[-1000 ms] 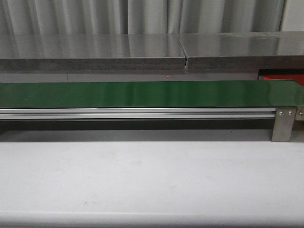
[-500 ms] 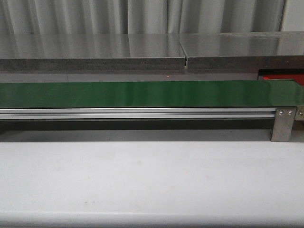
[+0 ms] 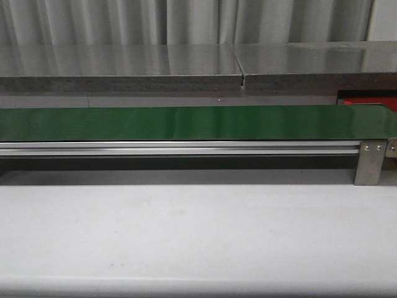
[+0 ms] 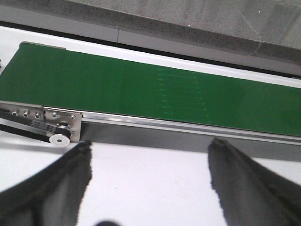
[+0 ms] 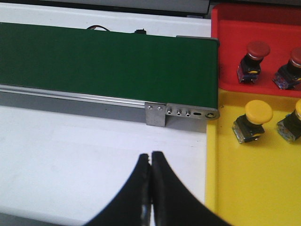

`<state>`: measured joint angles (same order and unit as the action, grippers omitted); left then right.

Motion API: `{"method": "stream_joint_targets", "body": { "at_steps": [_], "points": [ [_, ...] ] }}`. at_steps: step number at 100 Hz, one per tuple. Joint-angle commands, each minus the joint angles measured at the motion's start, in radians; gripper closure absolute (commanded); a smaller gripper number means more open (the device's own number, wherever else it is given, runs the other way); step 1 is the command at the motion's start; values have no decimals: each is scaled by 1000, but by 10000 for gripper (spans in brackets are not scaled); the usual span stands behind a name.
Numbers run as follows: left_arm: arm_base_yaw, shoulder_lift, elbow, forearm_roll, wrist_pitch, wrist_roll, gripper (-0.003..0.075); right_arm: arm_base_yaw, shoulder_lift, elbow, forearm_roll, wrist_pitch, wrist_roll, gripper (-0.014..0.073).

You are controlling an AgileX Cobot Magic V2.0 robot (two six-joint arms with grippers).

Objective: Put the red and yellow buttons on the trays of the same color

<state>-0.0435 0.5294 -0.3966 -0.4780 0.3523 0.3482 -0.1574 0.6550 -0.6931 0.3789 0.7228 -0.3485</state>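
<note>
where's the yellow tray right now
In the right wrist view the yellow tray sits just past the end of the green belt, edge to edge with the red tray; two yellow buttons stand on it.

The left pincer is showing two broad black fingers with a matte, slightly rough surface and ragged edges, each tapering toward a blunt tip. The right pincer is showing two smooth, glossy black fingers curving to narrow tips.
</note>
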Motion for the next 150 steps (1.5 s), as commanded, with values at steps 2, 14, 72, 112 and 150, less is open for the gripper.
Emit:
{"method": "stream_joint_targets", "body": {
  "at_steps": [2, 14, 72, 112, 150],
  "points": [
    [-8, 1, -28, -20, -73, -1, 55, 2, -2, -24, 13, -57, -11, 661],
    [-6, 3, -46, -18, -55, -1, 56, 2, -2, -24, 13, -57, -11, 661],
    [438, 542, -615, -16, 167, -27, 57, 2, -2, -24, 13, -58, -11, 661],
    [504, 1007, -905, -11, 219, -27, 57, 2, -2, -24, 13, -58, -11, 661],
    [504, 1237, -1010, 17, 217, -25, 57, 2, -2, -24, 13, -58, -11, 661]
  ]
}}
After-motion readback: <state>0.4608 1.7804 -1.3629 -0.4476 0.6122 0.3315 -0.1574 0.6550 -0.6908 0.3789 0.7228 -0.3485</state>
